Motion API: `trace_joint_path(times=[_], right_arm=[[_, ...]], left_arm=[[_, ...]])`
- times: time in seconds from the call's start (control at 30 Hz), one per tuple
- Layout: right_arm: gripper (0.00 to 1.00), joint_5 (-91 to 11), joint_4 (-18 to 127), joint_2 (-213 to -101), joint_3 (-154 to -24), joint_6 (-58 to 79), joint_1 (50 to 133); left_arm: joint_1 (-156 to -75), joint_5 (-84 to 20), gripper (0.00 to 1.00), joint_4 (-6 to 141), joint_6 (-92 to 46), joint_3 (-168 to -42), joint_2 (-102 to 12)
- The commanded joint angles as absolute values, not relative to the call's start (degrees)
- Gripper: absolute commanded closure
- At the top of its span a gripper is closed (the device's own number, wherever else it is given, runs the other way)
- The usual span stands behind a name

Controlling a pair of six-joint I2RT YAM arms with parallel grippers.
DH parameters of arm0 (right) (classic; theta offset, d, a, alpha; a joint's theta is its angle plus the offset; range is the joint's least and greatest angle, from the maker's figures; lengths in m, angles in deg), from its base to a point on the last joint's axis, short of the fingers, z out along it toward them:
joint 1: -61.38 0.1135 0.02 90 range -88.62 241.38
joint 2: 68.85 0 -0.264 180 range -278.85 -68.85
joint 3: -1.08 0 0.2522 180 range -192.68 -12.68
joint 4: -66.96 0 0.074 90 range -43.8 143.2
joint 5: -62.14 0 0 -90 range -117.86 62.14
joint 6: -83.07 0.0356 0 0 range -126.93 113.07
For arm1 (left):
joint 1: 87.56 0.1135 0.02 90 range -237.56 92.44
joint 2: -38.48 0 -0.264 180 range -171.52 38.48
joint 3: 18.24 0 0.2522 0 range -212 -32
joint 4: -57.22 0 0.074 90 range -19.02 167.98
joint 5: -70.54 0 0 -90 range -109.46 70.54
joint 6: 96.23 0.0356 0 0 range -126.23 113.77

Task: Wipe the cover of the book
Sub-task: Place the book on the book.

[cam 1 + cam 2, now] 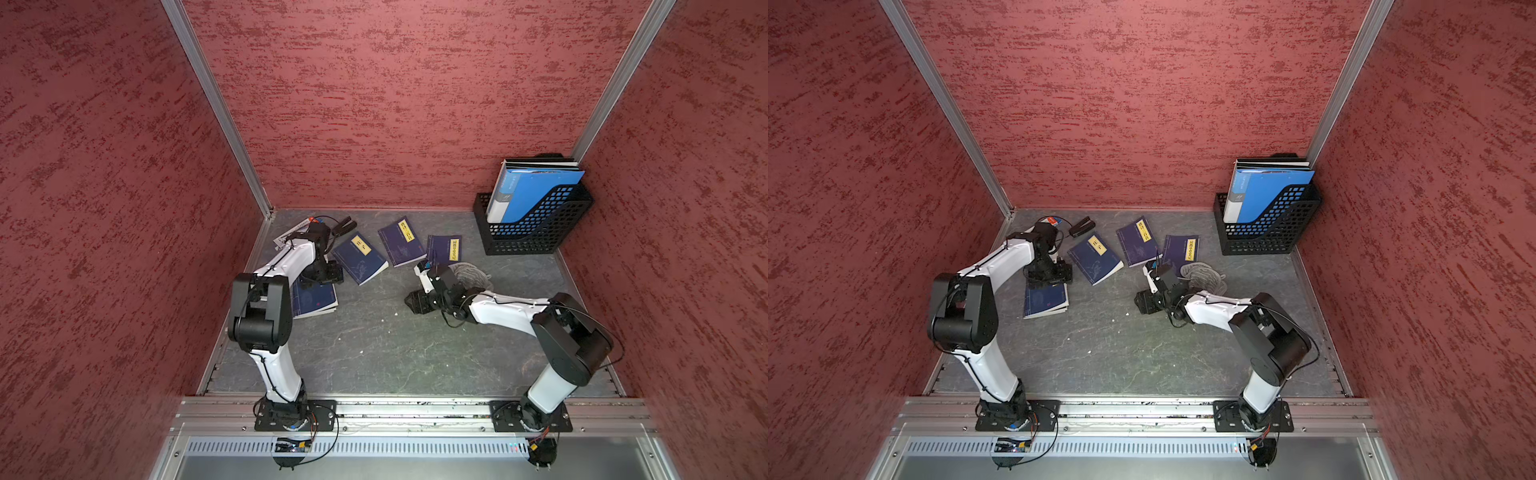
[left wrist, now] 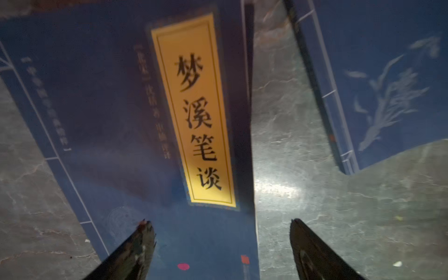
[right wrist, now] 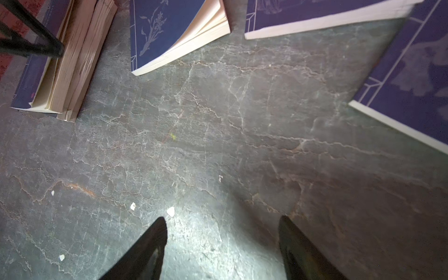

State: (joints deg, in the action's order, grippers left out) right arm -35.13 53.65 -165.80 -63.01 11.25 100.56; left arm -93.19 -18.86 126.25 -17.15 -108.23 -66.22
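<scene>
Several dark blue books with yellow title labels lie on the grey table. My left gripper hangs open low over the nearest-left book. One of its fingers is above the cover and the other above the table beside the book's edge; it holds nothing. A pink spot marks that cover near the fingers. My right gripper is open and empty over bare table. A grey cloth lies bunched behind the right wrist, partly on the rightmost book.
Two more blue books lie across the back of the table. A black mesh file holder with blue folders stands at the back right. A black stapler and a long white box sit in the back left corner. White crumbs dot the table.
</scene>
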Motion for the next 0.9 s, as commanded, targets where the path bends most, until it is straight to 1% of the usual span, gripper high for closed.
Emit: trace_joint_path(times=[0.0, 0.23, 0.53, 0.87], right_arm=[[0.27, -35.6, 54.3, -164.9, -62.8, 12.3, 100.8], [0.27, -35.9, 53.5, -165.4, -63.8, 11.9, 100.8], [0.27, -36.3, 53.3, -165.9, -63.9, 12.2, 100.8], [0.27, -36.5, 53.3, -165.8, -63.9, 11.9, 100.8]], left_arm=[[-95.3, -16.1, 0.11, 125.5, -19.0, -106.8, -66.0], [-97.1, -12.6, 0.11, 125.9, -20.4, -103.4, -65.8], [-97.1, -10.7, 0.10, 125.8, -21.3, -100.6, -64.1], [-96.1, -12.0, 0.10, 126.5, -21.2, -99.4, -60.7]])
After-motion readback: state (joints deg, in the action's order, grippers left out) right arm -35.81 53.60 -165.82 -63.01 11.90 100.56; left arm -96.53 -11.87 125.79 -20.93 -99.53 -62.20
